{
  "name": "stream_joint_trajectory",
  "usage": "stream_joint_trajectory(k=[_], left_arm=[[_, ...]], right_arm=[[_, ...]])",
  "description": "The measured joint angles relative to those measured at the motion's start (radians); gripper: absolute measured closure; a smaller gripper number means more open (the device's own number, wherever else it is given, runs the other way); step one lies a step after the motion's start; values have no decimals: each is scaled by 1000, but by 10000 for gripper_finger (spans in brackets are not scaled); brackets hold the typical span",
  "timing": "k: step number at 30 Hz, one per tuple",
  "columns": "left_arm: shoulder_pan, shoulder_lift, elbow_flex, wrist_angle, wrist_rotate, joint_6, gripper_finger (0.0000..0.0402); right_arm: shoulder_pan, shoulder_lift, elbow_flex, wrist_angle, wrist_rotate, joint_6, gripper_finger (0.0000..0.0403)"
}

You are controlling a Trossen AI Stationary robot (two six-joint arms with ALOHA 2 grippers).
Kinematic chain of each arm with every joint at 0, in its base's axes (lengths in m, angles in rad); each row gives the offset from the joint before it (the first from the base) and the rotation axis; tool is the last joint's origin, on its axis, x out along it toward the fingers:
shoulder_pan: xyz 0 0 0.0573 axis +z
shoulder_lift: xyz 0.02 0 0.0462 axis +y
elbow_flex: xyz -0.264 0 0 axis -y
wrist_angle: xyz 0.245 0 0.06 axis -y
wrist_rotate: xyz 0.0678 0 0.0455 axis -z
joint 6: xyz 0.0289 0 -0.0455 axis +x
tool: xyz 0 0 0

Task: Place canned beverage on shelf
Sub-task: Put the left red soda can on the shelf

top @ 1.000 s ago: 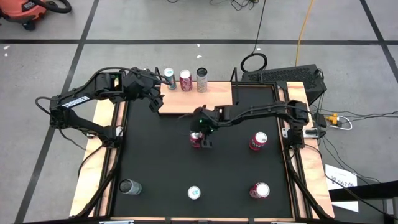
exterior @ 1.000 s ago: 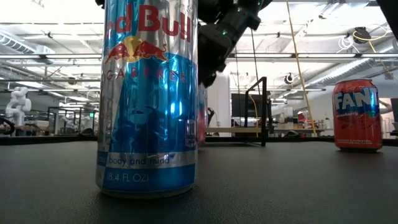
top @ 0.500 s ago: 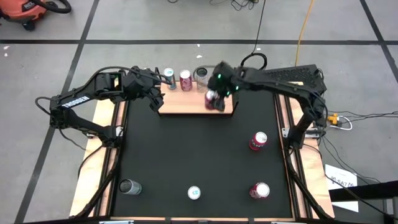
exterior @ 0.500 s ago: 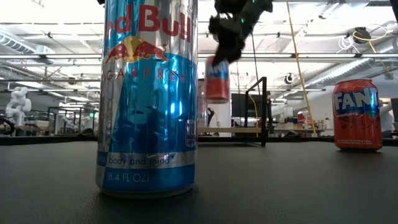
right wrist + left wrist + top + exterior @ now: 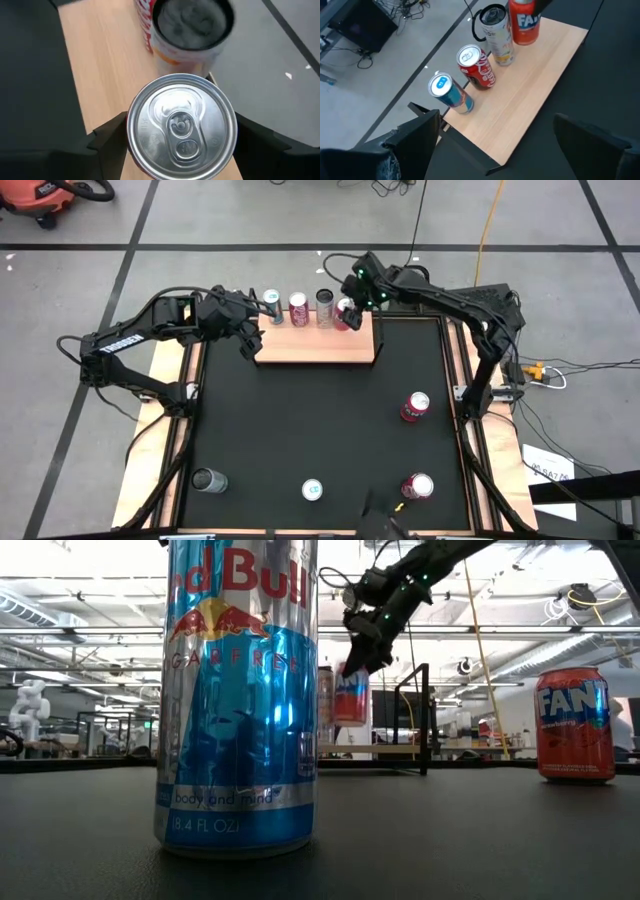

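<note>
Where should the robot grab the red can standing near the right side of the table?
The red can stands upright with open table around it, so an end effector should come straight down and close on its round sides just under the top rim. The curved wall gives two opposite faces for the fingers.

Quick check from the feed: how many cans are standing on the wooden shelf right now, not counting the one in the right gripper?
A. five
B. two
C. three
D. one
C. The left wrist view shows three standing on the shelf: a blue Red Bull can, a red cola can and a pale can. The right gripper holds a fourth, the red Fanta can, beside them.
</note>
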Motion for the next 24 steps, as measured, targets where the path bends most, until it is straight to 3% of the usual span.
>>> stream_joint_trajectory(k=[10,24], left_arm=[[9,0,0,-4,0,-3,21],[57,0,0,2,-3,1,21]], right_arm=[[-43,36,-1,-7,55,-57,130],[-84,36,-47,7,-4,-69,123]])
